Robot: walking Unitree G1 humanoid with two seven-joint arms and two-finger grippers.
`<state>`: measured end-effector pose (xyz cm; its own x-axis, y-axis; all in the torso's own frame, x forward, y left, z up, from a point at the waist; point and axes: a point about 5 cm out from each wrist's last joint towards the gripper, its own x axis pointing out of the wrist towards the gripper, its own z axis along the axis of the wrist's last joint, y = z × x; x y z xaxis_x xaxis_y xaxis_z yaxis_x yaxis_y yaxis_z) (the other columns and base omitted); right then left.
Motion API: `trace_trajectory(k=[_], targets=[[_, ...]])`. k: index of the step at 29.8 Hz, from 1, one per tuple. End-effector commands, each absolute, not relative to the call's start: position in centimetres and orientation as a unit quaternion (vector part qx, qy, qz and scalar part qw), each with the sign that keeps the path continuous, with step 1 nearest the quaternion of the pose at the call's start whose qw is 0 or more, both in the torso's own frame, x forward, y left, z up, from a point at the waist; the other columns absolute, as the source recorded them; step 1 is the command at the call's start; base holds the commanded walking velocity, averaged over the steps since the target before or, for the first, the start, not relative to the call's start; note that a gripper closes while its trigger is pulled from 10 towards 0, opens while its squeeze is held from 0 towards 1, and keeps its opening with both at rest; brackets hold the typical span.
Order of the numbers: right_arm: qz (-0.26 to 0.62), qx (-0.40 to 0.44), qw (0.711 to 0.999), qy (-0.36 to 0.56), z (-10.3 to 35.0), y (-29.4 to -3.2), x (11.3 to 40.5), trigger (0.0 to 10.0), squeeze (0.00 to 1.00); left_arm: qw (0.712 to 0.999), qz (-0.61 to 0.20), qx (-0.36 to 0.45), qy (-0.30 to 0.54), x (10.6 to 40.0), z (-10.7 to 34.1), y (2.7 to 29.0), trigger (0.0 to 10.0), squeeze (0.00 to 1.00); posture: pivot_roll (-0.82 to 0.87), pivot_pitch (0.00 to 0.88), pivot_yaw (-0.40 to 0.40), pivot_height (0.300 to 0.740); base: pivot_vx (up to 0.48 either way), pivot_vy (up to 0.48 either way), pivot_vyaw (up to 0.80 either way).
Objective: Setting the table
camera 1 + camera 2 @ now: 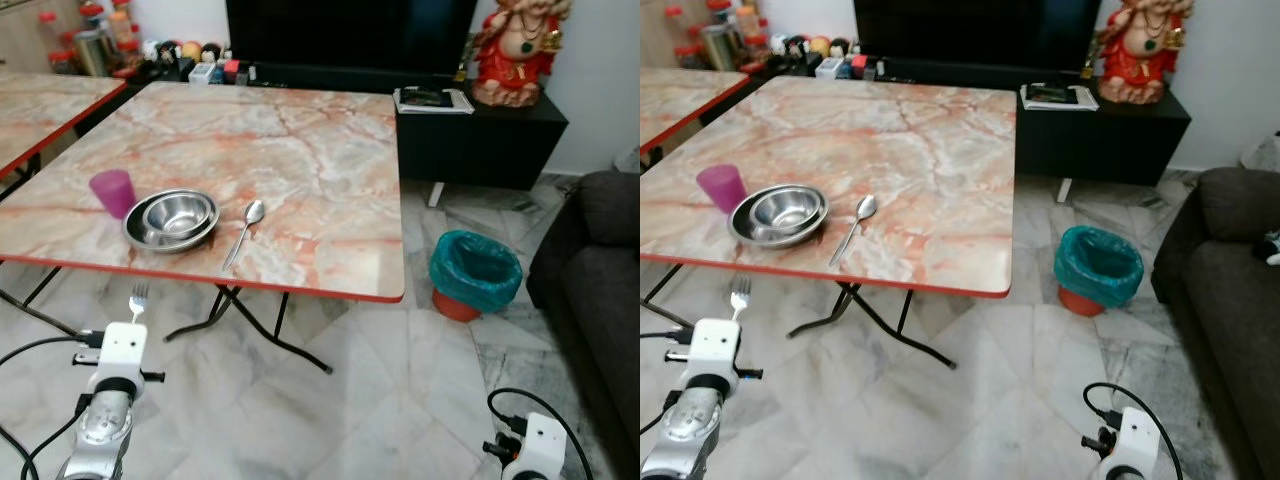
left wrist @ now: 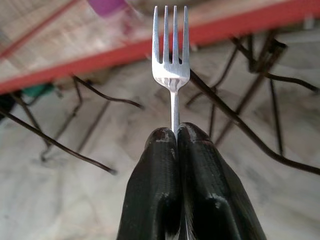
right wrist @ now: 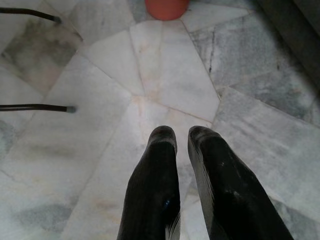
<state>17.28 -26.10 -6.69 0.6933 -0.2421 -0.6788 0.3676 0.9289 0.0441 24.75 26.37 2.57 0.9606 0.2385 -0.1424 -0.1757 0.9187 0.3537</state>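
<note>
My left gripper (image 2: 176, 133) is shut on the handle of a silver fork (image 2: 171, 60), tines pointing up. It hangs low in front of the near red edge of the marble-topped table (image 1: 300, 160), where the fork (image 1: 139, 297) shows just below the tabletop. On the table near that edge stand a purple cup (image 1: 112, 191) and two nested steel bowls (image 1: 172, 218), with a spoon (image 1: 243, 233) lying to their right. My right gripper (image 3: 182, 135) hangs low over the marble floor, fingers slightly apart with nothing between them.
A teal-lined bin (image 1: 475, 272) stands on the floor right of the table. A dark sofa (image 1: 590, 270) fills the right side. A black cabinet (image 1: 480, 130) with a red statue (image 1: 520, 45) is behind. A second table (image 1: 40, 110) stands at far left. Black folding legs (image 1: 250, 320) spread under the table.
</note>
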Motion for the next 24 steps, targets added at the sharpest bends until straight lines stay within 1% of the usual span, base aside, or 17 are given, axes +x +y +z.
trace_trajectory(k=[1,4,5,6,8,9,11,13,15,16,17,18,19,20,21,22,24], targets=[[-0.166,0.088,0.918,0.350,-6.5,-26.3,17.5,10.0,0.00,0.974,0.123,0.166,0.089,23.7,2.4,26.5,10.0,0.00,0.06,0.018,-0.028,0.740,0.000,0.000,0.00],[-0.165,0.089,0.918,0.349,-6.5,-26.2,17.4,10.0,0.00,0.975,0.134,0.161,0.073,21.9,2.8,26.2,10.0,0.00,0.06,0.013,-0.028,0.740,0.000,0.000,0.00],[-0.165,0.089,0.918,0.349,-6.5,-26.2,17.4,10.0,0.00,0.975,0.134,0.161,0.073,21.9,2.8,26.2,10.0,0.00,0.06,0.013,-0.028,0.740,0.000,0.000,0.00],[-0.164,0.088,0.918,0.349,-6.5,-26.2,17.4,10.0,0.00,0.975,0.134,0.170,0.059,21.1,3.5,25.9,10.0,0.00,0.06,0.011,-0.027,0.740,0.000,0.000,0.00],[-0.165,0.088,0.919,0.348,-6.5,-26.2,17.4,10.0,0.00,0.975,0.132,0.178,0.032,20.9,4.7,25.7,10.0,0.00,0.06,0.013,-0.030,0.740,0.000,0.000,0.00],[-0.165,0.088,0.919,0.347,-6.5,-26.3,17.4,10.0,0.00,0.974,0.133,0.184,0.000,21.4,6.4,25.7,10.0,0.00,0.07,0.013,-0.034,0.740,0.000,0.000,0.00],[-0.165,0.088,0.919,0.346,-6.5,-26.3,17.5,10.0,0.00,0.975,0.137,0.170,-0.029,22.5,8.1,25.5,10.0,0.00,0.07,0.017,-0.035,0.740,0.000,0.000,0.00],[-0.167,0.089,0.920,0.343,-6.4,-26.3,17.6,10.0,0.00,0.979,0.117,0.154,-0.066,24.4,10.2,24.6,10.0,0.00,0.07,0.018,-0.034,0.740,0.000,0.000,0.00],[-0.170,0.090,0.920,0.341,-6.4,-26.2,17.6,10.0,0.00,0.982,0.082,0.143,-0.087,25.9,11.6,23.4,10.0,0.00,0.07,0.020,-0.033,0.740,0.000,0.000,0.00],[-0.172,0.092,0.920,0.339,-6.4,-26.2,17.6,10.0,0.00,0.984,0.055,0.141,-0.098,26.9,12.4,22.2,10.0,0.00,0.06,0.020,-0.029,0.740,0.000,0.000,0.00],[-0.174,0.095,0.921,0.336,-6.4,-26.2,17.7,10.0,0.00,0.985,0.021,0.136,-0.107,28.1,13.3,20.5,10.0,0.00,0.06,0.021,-0.026,0.740,0.000,0.000,0.00],[-0.174,0.096,0.921,0.335,-6.4,-26.2,17.7,10.0,0.00,0.986,0.004,0.128,-0.111,28.7,13.8,19.5,10.0,0.00,0.06,0.023,-0.024,0.740,0.000,0.000,0.00],[-0.174,0.096,0.921,0.335,-6.4,-26.2,17.7,10.0,0.00,0.986,0.004,0.128,-0.111,28.7,13.8,19.5,10.0,0.00,0.06,0.023,-0.024,0.740,0.000,0.000,0.00],[-0.172,0.094,0.931,0.309,-5.4,-26.1,19.6,10.0,0.00,0.987,-0.015,0.108,-0.116,29.6,14.2,18.1,10.0,0.00,0.06,0.023,-0.022,0.740,0.000,0.000,0.00],[-0.170,0.091,0.935,0.297,-4.8,-26.1,20.6,10.0,0.00,0.988,-0.025,0.094,-0.117,30.3,14.6,16.8,10.0,0.00,0.05,0.025,-0.018,0.740,0.000,0.000,0.00],[-0.170,0.091,0.935,0.297,-4.8,-26.1,20.6,10.0,0.00,0.988,-0.025,0.094,-0.117,30.3,14.6,16.8,10.0,0.00,0.05,0.025,-0.018,0.740,0.000,0.000,0.00],[-0.172,0.093,0.934,0.300,-4.7,-26.3,20.7,10.0,0.00,0.989,-0.033,0.079,-0.117,30.8,14.8,15.8,10.0,0.00,0.05,0.024,-0.018,0.740,0.285,0.000,0.00]])
